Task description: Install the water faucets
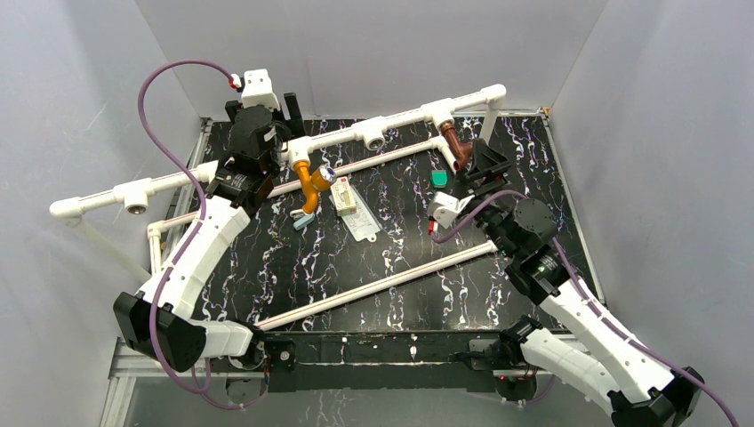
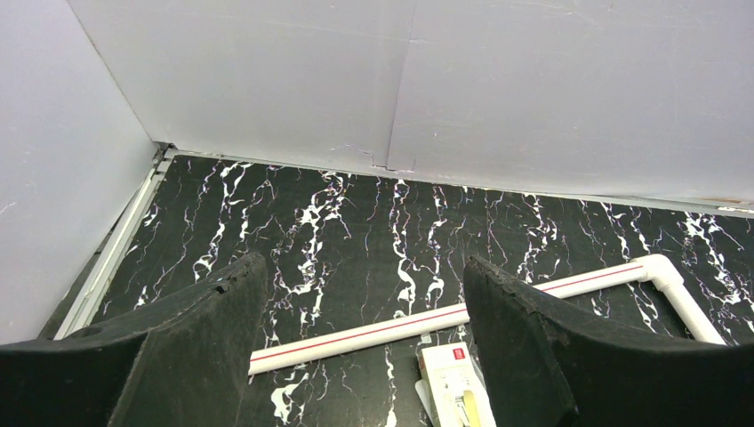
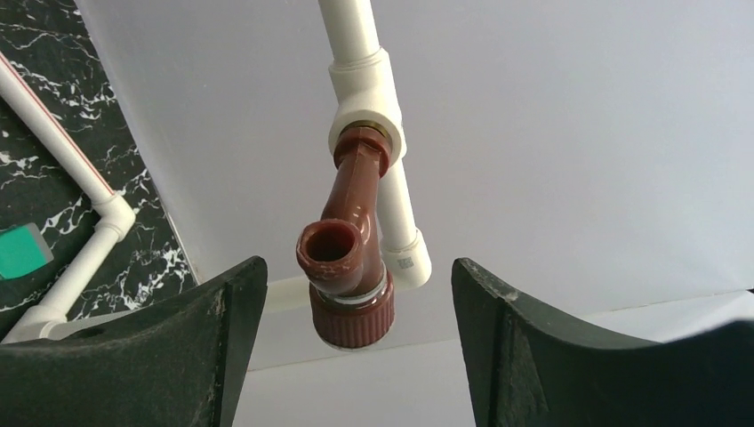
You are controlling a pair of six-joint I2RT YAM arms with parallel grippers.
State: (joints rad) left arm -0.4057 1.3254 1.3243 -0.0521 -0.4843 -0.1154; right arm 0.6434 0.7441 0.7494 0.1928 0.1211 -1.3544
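Note:
The orange-yellow faucet (image 1: 308,183) with its silvery knob (image 1: 327,175) hangs from a tee on the white pipe frame (image 1: 405,117), just right of my left gripper (image 1: 286,124). That gripper (image 2: 363,267) is open and empty over the marbled mat; the faucet does not show in its wrist view. The dark reddish-brown faucet (image 1: 455,148) hangs from the tee further right. My right gripper (image 1: 485,166) is open just in front of it. In the right wrist view this faucet (image 3: 348,267) sits in its tee (image 3: 364,102), between and beyond the open fingers (image 3: 357,264), untouched.
A green flat piece (image 1: 438,178) lies near the right gripper. A white packet (image 1: 345,200) and a clear bag (image 1: 363,224) lie mid-mat. A red-striped pipe (image 1: 382,285) lies near the front; another (image 2: 373,334) runs behind the packet. Empty tee sockets (image 1: 136,193) (image 1: 374,135) face forward.

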